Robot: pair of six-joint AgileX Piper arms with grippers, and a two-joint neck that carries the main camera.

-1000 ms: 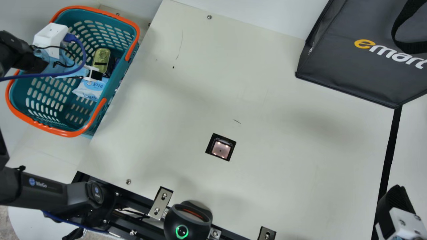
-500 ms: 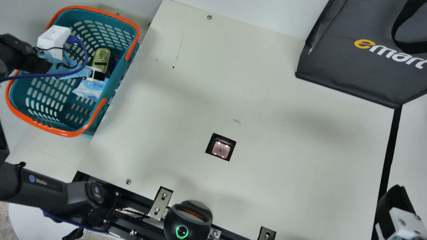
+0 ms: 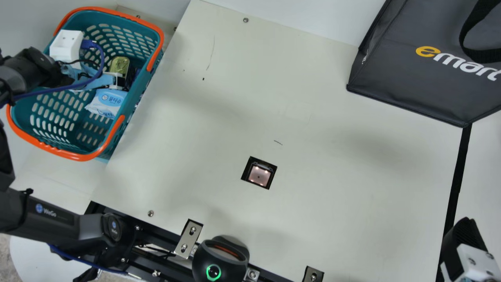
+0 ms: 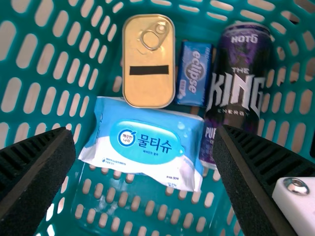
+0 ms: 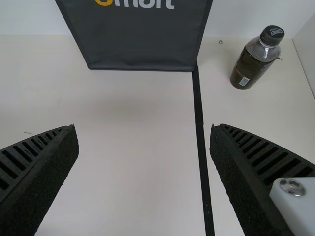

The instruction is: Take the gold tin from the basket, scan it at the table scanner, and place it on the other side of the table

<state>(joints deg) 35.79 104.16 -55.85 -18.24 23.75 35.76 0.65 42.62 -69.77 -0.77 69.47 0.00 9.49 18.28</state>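
Note:
My left gripper [image 3: 117, 81] is inside the teal basket [image 3: 155, 64] in the main view, beside the gold tin [image 3: 119, 64], partly covering it. In the left wrist view the left gripper [image 4: 143, 147] stands open, with nothing held; the gold tin [image 4: 148, 91] lies flat, pull ring up, beyond the fingertips. At the lower right of the main view is my right gripper [image 3: 456, 239]; its wrist view shows the right gripper [image 5: 144, 130] open over bare table. The scanner [image 3: 259, 174] is set into the table [image 3: 332, 196], its lights on.
A blue wipes pack [image 4: 147, 142], a small blue eclipse box [image 4: 194, 73] and a purple can [image 4: 238, 78] share the basket with the tin. A black bag [image 3: 411, 70] stands at the main view's upper right; a dark bottle [image 5: 257, 58] is beyond the black tape line [image 5: 201, 142].
The left arm has moved a little to the right in the basket, and its gripper now covers the tin's near end. My right arm has kept still.

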